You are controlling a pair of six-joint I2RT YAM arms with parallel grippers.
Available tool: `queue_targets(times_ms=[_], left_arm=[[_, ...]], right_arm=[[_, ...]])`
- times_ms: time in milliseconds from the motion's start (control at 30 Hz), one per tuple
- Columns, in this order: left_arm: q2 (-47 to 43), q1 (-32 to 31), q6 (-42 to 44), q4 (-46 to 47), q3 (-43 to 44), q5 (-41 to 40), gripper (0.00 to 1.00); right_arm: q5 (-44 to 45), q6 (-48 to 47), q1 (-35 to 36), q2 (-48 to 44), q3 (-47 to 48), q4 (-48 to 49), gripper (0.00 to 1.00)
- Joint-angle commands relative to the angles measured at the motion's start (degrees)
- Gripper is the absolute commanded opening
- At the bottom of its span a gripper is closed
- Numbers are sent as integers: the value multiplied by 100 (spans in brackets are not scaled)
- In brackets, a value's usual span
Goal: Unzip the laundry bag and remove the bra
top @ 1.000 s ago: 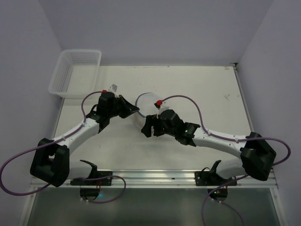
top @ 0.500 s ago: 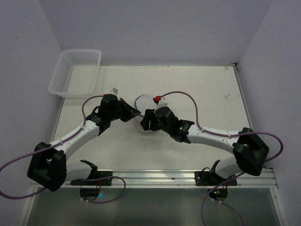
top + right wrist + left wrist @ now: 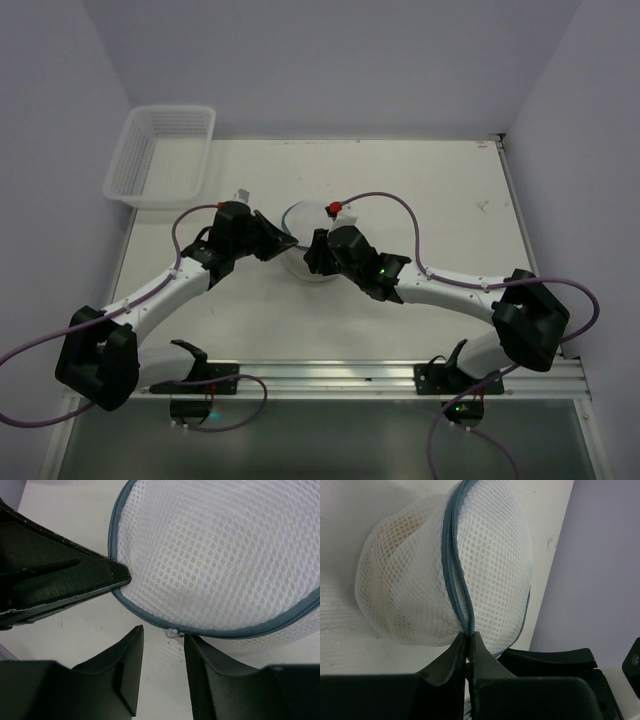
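The laundry bag point(image 3: 303, 216), a round white mesh pouch with a grey-blue zipper line, lies mid-table between both arms. In the left wrist view the bag point(image 3: 420, 570) bulges as a dome, and my left gripper point(image 3: 468, 640) is shut on its zipper seam point(image 3: 457, 580) at the rim. In the right wrist view the bag point(image 3: 225, 560) fills the top. My right gripper point(image 3: 162, 642) is open, its jaws on either side of the small white zipper pull point(image 3: 172, 632) just below the rim. The bra is hidden inside the bag.
A white slatted plastic basket point(image 3: 160, 155) stands at the table's far left corner. Purple cables loop over both arms. The left gripper's fingers point(image 3: 60, 580) show at the left of the right wrist view, touching the bag's rim.
The right arm has moved slightly forward, bringing its open gripper up to the bag's near rim. The left gripper has shifted slightly right, staying on the bag.
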Motion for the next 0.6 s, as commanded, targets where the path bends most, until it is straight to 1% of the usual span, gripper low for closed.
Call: queue_targets(times_ms=[0, 33, 100, 133, 200, 233, 333, 400, 467, 567], left_arm=[[-173, -44, 11, -90, 205, -43, 0], [-173, -44, 28, -107, 214, -43, 0], [-181, -44, 64, -125, 214, -87, 0], [-190, -44, 107, -151, 223, -87, 0], [-181, -35, 151, -204, 240, -140, 0], [-181, -43, 213, -282, 249, -166, 0], [-190, -35, 405, -432, 302, -359, 0], [-190, -9, 538, -503, 337, -535, 0], [-138, 44, 854, -564, 416, -640, 0], [-6, 325, 1398, -678, 574, -492, 0]], right_arm=[[308, -161, 30, 39, 261, 148, 38], [326, -161, 30, 39, 261, 131, 32], [361, -213, 30, 13, 243, 122, 26], [378, -240, 30, 4, 209, 104, 19], [449, -327, 30, -57, 173, 78, 13], [458, -354, 22, -84, 130, 34, 7], [475, -486, 22, -250, -46, -45, 0], [449, -547, -5, -426, -169, -141, 0], [388, -609, -92, -584, -371, -317, 0], [300, -828, -347, -997, -679, -633, 0]])
